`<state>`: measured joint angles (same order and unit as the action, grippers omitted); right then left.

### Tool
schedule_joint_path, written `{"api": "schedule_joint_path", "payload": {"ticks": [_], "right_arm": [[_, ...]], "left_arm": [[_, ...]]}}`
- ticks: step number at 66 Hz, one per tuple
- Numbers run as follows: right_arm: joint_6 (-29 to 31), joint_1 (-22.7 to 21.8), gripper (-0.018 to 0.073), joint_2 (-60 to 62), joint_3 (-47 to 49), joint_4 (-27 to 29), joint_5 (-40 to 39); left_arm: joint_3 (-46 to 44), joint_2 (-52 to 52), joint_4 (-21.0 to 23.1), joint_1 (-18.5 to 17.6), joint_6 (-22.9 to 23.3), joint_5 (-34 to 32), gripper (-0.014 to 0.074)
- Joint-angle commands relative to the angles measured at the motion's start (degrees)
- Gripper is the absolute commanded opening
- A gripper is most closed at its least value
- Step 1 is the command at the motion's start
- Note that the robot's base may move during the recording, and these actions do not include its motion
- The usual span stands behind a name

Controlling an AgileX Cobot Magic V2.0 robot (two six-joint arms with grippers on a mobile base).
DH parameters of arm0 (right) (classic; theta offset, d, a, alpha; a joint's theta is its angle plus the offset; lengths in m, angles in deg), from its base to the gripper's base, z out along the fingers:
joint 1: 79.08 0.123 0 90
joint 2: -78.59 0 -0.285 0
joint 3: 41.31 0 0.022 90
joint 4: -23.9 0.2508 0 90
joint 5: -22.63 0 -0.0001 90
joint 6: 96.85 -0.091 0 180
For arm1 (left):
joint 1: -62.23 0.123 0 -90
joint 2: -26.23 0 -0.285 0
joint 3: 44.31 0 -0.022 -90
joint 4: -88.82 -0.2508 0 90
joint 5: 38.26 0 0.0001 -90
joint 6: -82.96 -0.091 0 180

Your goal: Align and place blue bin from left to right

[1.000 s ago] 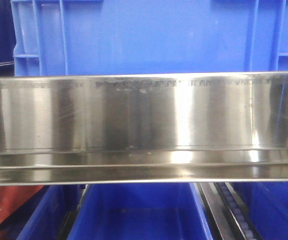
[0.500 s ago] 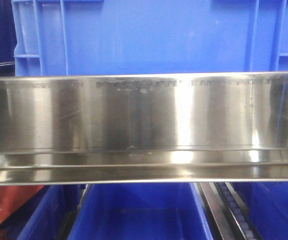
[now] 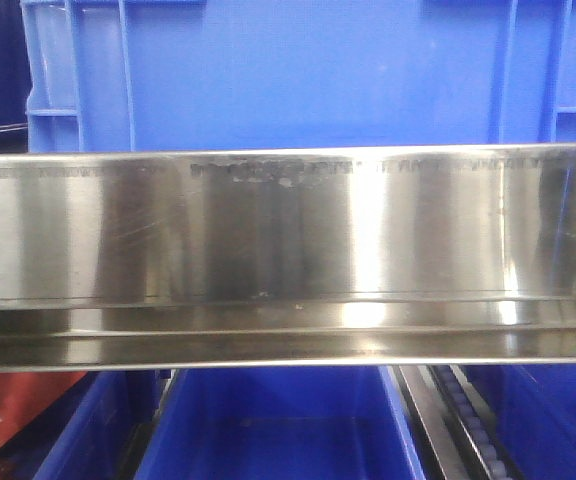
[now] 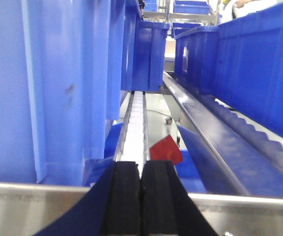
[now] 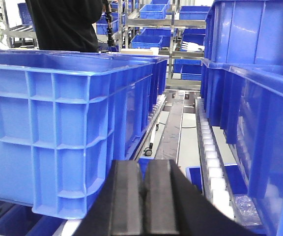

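The blue bin fills the top of the front view, standing behind a steel rail; paired vertical ribs show near both corners. In the left wrist view its smooth wall looms close on the left, and my left gripper is shut with nothing between the pads, just to the right of that wall. In the right wrist view a ribbed corner of the blue bin stands to the left of my right gripper, which is shut and empty too.
More blue bins sit on the lower level under the rail. Roller tracks run away from the grippers. A row of blue bins lines the right side, and another bin wall stands right. A person in black stands at the back.
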<state>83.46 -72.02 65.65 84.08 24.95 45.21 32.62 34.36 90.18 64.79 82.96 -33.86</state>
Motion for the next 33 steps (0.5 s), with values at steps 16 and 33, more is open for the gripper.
{"api": "schedule_joint_path", "payload": {"ticks": [16,33], "right_arm": [[0.29,-0.21,-0.0074,0.31,-0.04,-0.45,-1.82],[0.29,-0.21,-0.0074,0.31,-0.04,-0.45,-1.82]], "left_arm": [[0.30,-0.35,0.42,0.08,0.00,-4.05,-0.0111],[0.30,-0.35,0.42,0.08,0.00,-4.05,-0.0111]]}}
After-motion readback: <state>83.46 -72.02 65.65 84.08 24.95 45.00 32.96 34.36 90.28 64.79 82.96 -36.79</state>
